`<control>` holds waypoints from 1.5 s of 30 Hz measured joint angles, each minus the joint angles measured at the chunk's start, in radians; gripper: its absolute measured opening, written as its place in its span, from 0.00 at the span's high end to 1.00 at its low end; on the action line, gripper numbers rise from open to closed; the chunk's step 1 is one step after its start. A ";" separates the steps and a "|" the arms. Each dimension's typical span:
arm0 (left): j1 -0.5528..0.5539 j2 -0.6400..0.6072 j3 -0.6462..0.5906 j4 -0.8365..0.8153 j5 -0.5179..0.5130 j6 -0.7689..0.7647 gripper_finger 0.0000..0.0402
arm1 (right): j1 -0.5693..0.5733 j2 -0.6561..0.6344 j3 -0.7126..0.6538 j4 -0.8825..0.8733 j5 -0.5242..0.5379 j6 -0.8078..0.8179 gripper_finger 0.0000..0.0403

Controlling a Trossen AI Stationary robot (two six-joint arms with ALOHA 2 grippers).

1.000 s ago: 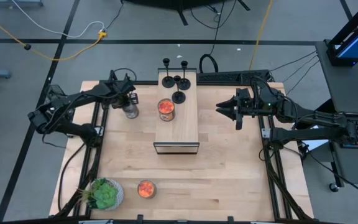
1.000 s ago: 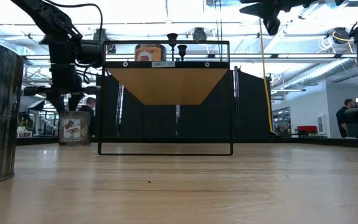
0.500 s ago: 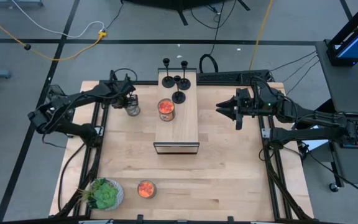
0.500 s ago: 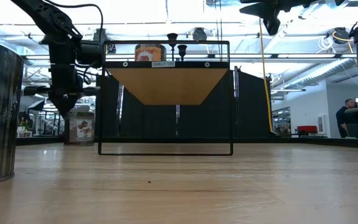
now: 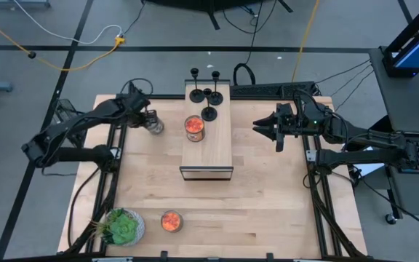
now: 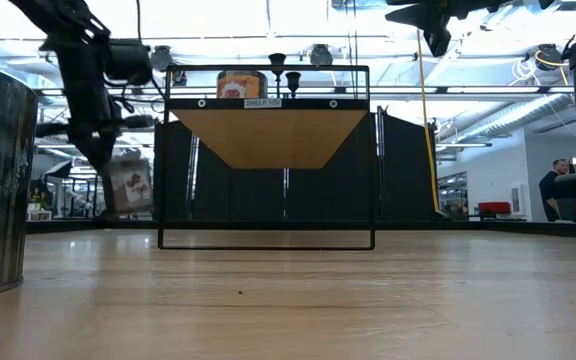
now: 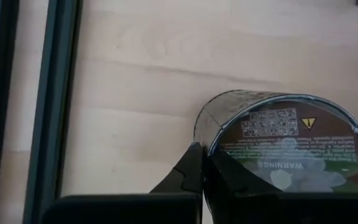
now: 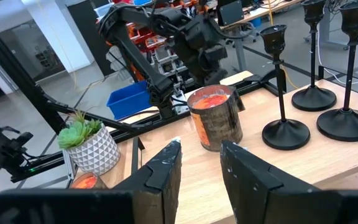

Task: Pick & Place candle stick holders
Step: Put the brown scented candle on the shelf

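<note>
We see the candle stick holders [image 5: 205, 93] standing together at the far end of the raised wooden shelf [image 5: 208, 149] in the middle of the table [image 5: 268, 211], just behind an orange jar candle [image 5: 194, 127]. In the right wrist view three of them [image 8: 316, 87] stand upright on round bases, with the jar beside them.

The right gripper [image 5: 260, 128] hovers off the shelf's right side, level with the holders, its fingers [image 8: 160, 171] apart with a clear gap and nothing between them. The left gripper [image 5: 150, 122] is at the table's far left, clamped on a dark labelled tin [image 7: 278, 146], which appears lifted clear of the board in the low view. A potted succulent [image 5: 122, 227] and a second orange candle [image 5: 171, 221] sit near the front edge.

We judge that no holder has been picked yet. To do this step well, we would bring the right gripper in level and take the nearest holder by its thin stem, low enough that the base does not swing. The jaws should enter beside the stem without brushing its close neighbours, since these tall, narrow pieces likely tip easily.
</note>
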 joint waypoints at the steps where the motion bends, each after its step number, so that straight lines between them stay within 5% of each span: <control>1: 0.000 -0.019 0.000 -0.001 0.009 -0.001 1.00 | 0.000 0.000 0.000 0.000 0.000 0.000 0.74; 19: -0.075 -0.279 0.046 -0.075 0.256 -0.025 1.00 | 0.000 0.012 0.000 0.010 0.000 -0.035 0.74; 31: -0.244 -0.253 0.351 -0.251 0.200 -0.069 1.00 | 0.000 0.095 0.000 0.096 -0.035 -0.066 0.74; 38: -0.368 -0.141 0.509 -0.308 0.181 -0.095 1.00 | 0.001 0.177 0.000 0.307 -0.157 -0.079 0.74; 45: -0.490 -0.007 0.667 -0.334 0.172 -0.113 1.00 | 0.002 0.243 0.000 0.394 -0.162 -0.116 0.74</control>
